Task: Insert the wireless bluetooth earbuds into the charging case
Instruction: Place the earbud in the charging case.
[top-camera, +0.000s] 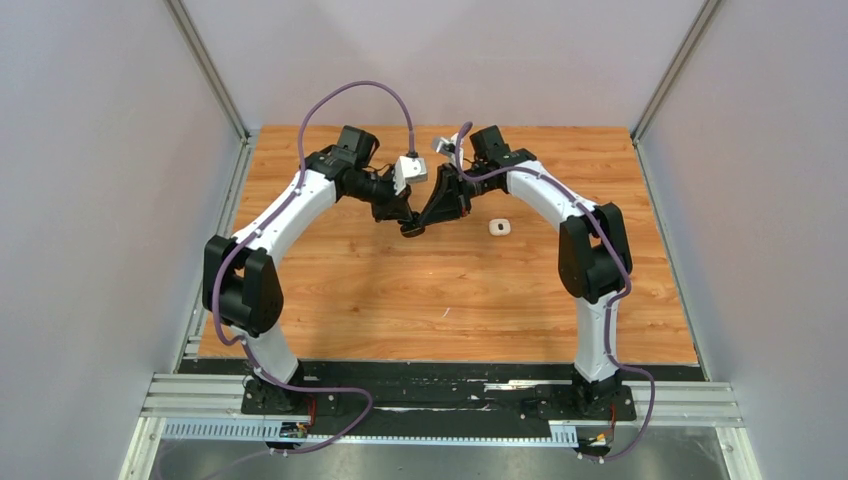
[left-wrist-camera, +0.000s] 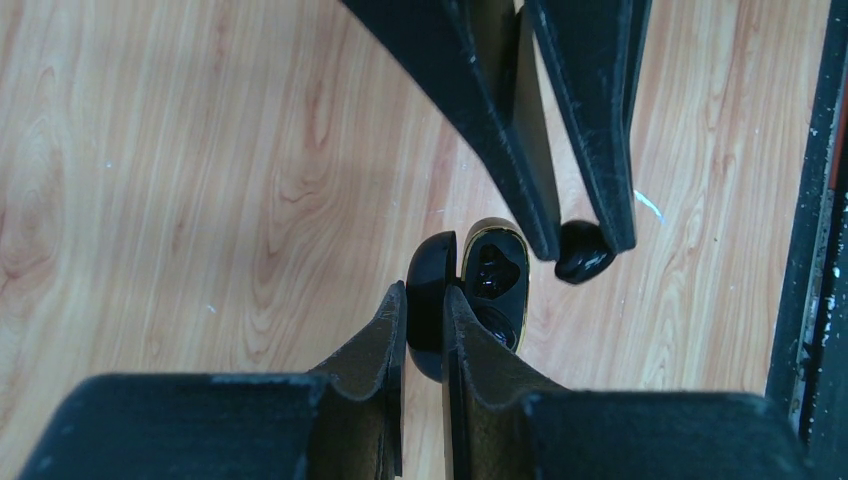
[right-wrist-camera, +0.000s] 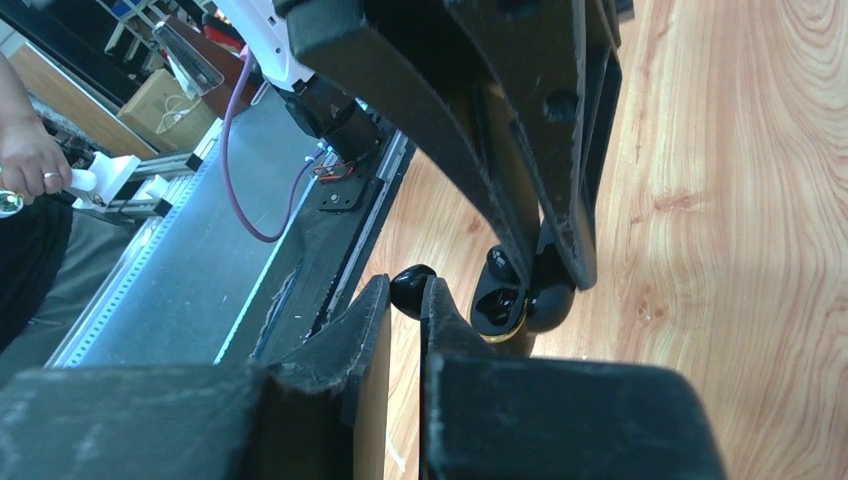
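In the left wrist view an open black charging case (left-wrist-camera: 497, 275) with a gold rim hangs above the wooden table, and one empty glossy socket faces up. My left gripper (left-wrist-camera: 424, 290) is shut on its lid (left-wrist-camera: 430, 262). Just right of the case, a tiny black earbud (left-wrist-camera: 583, 254) sits between the tips of my right gripper (left-wrist-camera: 585, 247). In the right wrist view that earbud (right-wrist-camera: 412, 290) is pinched in my right gripper (right-wrist-camera: 405, 286), just left of the case (right-wrist-camera: 497, 308). From above, both grippers meet at mid-table, left (top-camera: 405, 222) and right (top-camera: 424, 222).
A small white rounded case (top-camera: 500, 228) lies on the wooden table (top-camera: 450, 300) right of the grippers. Grey walls enclose the table on three sides. A metal rail (top-camera: 440, 400) runs along the near edge. A person's hand (right-wrist-camera: 28, 160) shows beyond the rail.
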